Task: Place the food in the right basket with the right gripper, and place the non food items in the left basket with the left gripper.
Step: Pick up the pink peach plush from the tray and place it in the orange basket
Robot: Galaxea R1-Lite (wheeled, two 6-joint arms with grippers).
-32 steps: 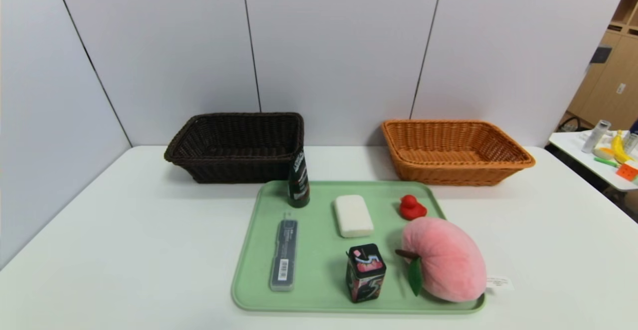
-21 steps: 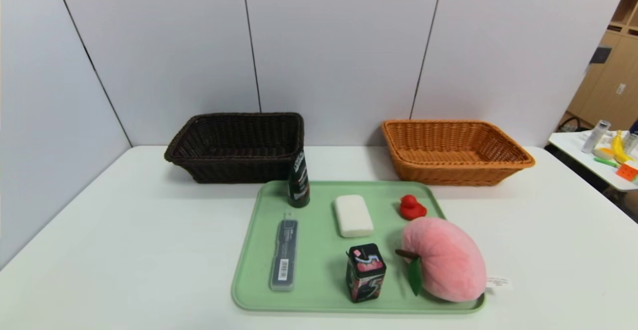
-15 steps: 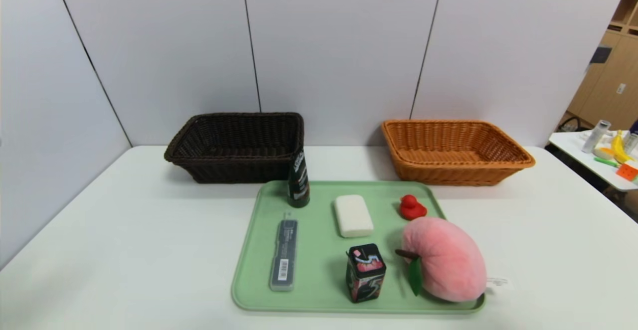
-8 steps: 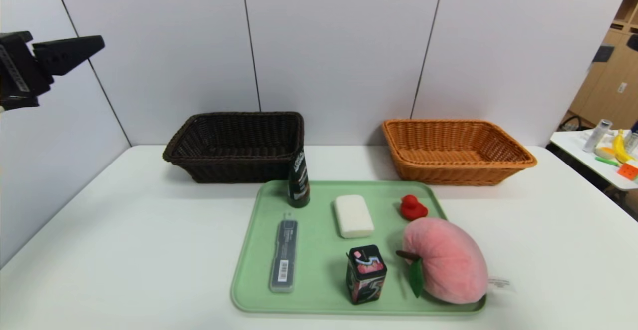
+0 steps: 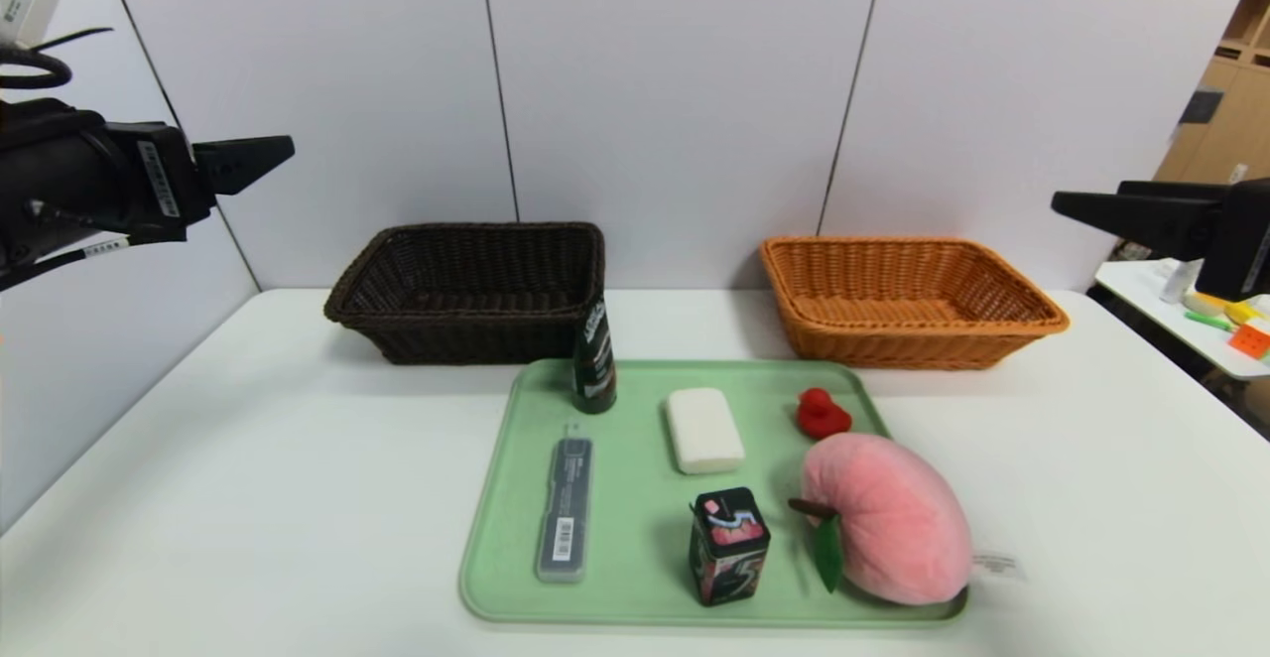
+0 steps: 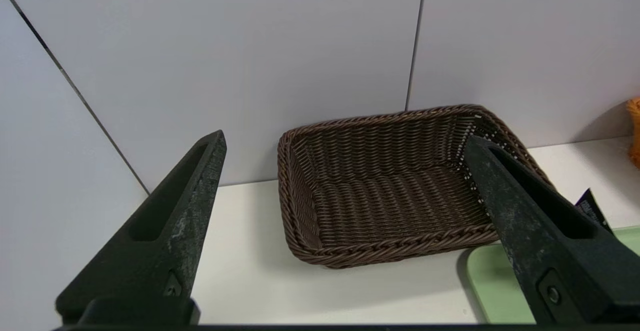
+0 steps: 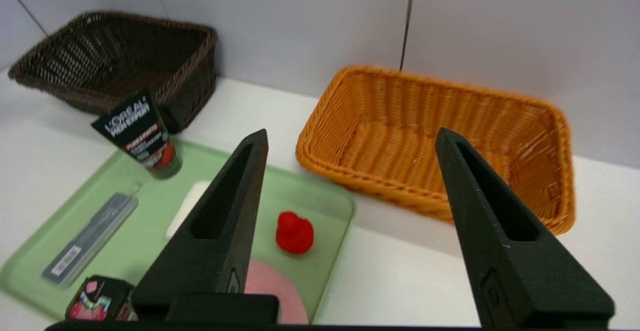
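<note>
Well above the tray's (image 5: 516, 578) items, both hands, left hand (image 6: 345, 143) and right hand (image 7: 350, 138), hang open.

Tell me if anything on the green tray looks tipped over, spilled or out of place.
Nothing spilled or tipped. The only slight oddity: the pink plush peach lies on its side at the green tray's right rim, its tag hanging over onto the table.

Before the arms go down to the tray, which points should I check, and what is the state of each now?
1. Left pincer open, holding nothing: ok.
2. Right pincer open, holding nothing: ok.
3. Brown basket has free room: ok.
4. Orange basket has free room: ok.
5. All six items on the green tray: ok.
6. Dark tube stands upright at the tray's far edge, may tip when gripped: cannot tell.
</note>
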